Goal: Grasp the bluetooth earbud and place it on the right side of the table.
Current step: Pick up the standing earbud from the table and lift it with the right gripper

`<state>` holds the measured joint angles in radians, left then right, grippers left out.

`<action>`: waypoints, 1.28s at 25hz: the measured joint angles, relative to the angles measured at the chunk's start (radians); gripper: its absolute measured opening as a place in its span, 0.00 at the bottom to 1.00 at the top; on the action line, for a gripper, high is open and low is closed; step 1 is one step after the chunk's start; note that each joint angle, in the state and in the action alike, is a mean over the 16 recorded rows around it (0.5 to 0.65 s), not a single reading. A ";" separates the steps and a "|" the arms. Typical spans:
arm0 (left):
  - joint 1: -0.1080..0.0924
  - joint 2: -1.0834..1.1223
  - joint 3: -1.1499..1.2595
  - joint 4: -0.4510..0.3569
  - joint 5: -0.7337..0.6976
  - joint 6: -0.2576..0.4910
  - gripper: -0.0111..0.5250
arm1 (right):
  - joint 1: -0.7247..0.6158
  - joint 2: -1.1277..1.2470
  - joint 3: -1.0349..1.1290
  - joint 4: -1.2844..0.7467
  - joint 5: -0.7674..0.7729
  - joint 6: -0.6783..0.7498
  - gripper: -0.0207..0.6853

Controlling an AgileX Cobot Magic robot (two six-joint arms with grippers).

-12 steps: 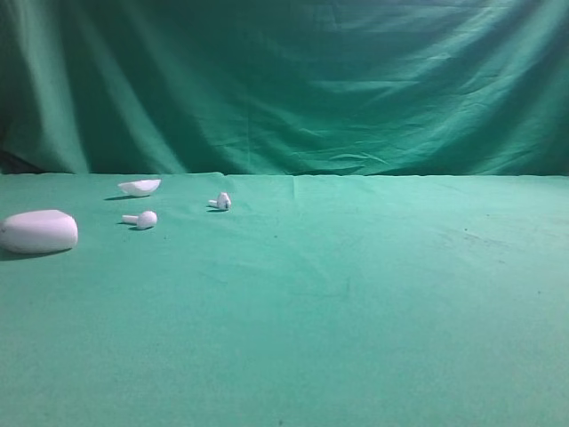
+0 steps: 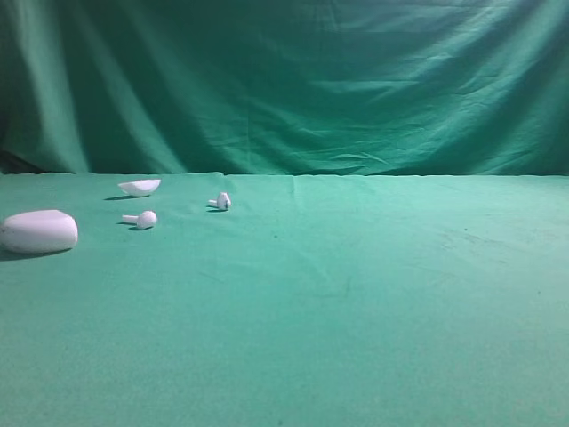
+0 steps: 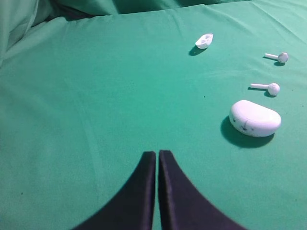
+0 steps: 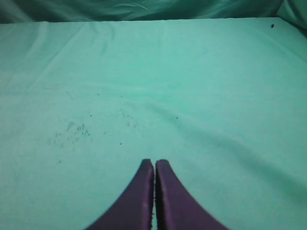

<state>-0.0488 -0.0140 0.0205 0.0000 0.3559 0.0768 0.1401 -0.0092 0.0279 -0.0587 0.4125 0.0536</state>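
The bluetooth earbud [image 2: 222, 202], tiny and white with a dark spot on its head, lies on the green table [image 2: 356, 294] at the back left. It also shows in the left wrist view [image 3: 281, 57] at the far right. My left gripper [image 3: 157, 153] is shut and empty over bare cloth, well short and left of the earbud. My right gripper [image 4: 154, 163] is shut and empty over bare green cloth; no earbud shows in its view. Neither arm shows in the exterior view.
An all-white stemmed earbud [image 2: 142, 219] lies left of the task earbud and shows in the left wrist view [image 3: 269, 88]. A white oval case [image 2: 37, 231] sits at the far left, with a small white shell-shaped piece [image 2: 140, 187] behind it.
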 joint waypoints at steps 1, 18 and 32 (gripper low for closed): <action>0.000 0.000 0.000 0.000 0.000 0.000 0.02 | 0.000 0.000 0.000 0.000 0.000 0.000 0.03; 0.000 0.000 0.000 0.000 0.000 0.000 0.02 | 0.000 0.019 -0.025 -0.049 -0.370 0.011 0.03; 0.000 0.000 0.000 0.000 0.000 0.000 0.02 | 0.002 0.553 -0.398 0.023 -0.126 -0.013 0.03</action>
<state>-0.0488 -0.0140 0.0205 0.0000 0.3559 0.0768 0.1423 0.5436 -0.3703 -0.0361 0.2863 0.0410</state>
